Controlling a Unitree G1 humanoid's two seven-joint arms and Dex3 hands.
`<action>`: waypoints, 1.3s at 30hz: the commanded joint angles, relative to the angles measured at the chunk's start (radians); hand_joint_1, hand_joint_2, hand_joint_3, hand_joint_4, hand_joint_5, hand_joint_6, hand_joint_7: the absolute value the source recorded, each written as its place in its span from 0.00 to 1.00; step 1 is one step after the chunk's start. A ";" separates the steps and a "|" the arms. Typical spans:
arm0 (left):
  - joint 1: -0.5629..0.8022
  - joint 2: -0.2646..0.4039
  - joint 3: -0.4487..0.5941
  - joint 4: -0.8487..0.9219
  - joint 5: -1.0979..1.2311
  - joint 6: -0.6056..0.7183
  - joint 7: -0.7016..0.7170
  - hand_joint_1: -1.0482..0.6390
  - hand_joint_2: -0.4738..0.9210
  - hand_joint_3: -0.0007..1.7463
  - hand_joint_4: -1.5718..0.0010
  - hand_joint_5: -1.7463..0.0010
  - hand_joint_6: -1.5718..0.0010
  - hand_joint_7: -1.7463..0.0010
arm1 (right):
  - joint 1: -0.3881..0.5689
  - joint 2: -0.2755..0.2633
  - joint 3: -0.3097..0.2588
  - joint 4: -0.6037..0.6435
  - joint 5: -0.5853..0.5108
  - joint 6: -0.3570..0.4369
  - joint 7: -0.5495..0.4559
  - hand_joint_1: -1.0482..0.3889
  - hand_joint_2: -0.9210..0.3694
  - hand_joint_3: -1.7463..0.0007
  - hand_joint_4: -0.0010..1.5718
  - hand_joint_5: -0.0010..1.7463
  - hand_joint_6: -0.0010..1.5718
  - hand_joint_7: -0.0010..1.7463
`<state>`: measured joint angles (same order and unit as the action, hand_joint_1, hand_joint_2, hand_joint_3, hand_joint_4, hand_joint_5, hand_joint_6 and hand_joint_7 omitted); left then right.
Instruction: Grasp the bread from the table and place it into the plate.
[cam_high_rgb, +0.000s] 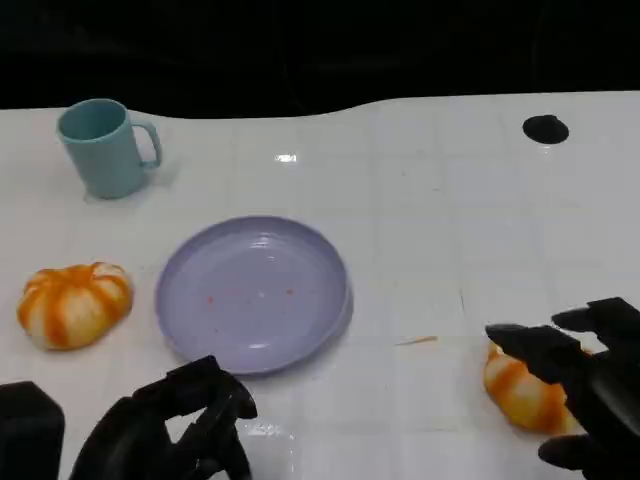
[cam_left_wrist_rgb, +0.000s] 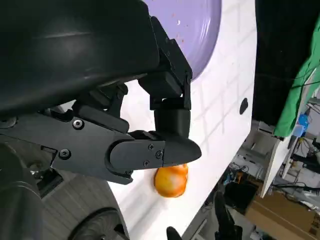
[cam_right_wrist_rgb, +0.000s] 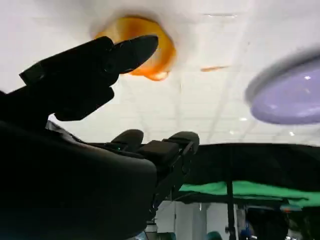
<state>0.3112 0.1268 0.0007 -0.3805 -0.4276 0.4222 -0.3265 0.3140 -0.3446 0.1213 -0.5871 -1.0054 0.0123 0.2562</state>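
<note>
We list: right hand (cam_high_rgb: 585, 385), fingers spread over bread (cam_high_rgb: 525, 392) near table's (cam_high_rgb: 430, 200) right front corner; left hand (cam_high_rgb: 175, 425), fingers curled, empty; plate (cam_high_rgb: 253, 293) mid-table.

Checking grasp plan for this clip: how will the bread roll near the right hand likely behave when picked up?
The bread roll looks rounded and glossy, so it may slip or roll on the smooth table. It probably weighs little for its size. The right hand, fingers spread above it, isn't gripping yet.

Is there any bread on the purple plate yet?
No, empty. The purple plate holds only tiny specks. One bread lies on the table beside it; the other bread lies under the right hand.
</note>
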 joint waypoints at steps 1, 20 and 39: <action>0.007 0.011 0.003 -0.011 0.002 -0.002 0.001 0.31 1.00 0.24 0.51 0.00 0.56 0.15 | -0.008 -0.010 0.009 -0.015 -0.045 0.021 0.028 0.45 0.15 1.00 0.00 0.35 0.22 0.04; 0.001 0.000 -0.010 -0.007 0.019 -0.009 0.011 0.30 0.99 0.24 0.50 0.00 0.55 0.16 | -0.175 -0.023 0.067 0.215 -0.104 0.068 0.093 0.41 0.11 0.99 0.03 0.28 0.22 0.00; 0.002 -0.014 -0.013 -0.015 0.020 0.002 0.018 0.30 0.98 0.24 0.51 0.00 0.54 0.18 | -0.352 -0.043 0.131 0.550 0.002 0.128 0.094 0.39 0.01 0.98 0.17 0.10 0.26 0.00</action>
<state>0.3100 0.1064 -0.0175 -0.3831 -0.4057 0.4223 -0.3168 -0.0125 -0.3690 0.2441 -0.0740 -1.0198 0.1154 0.3330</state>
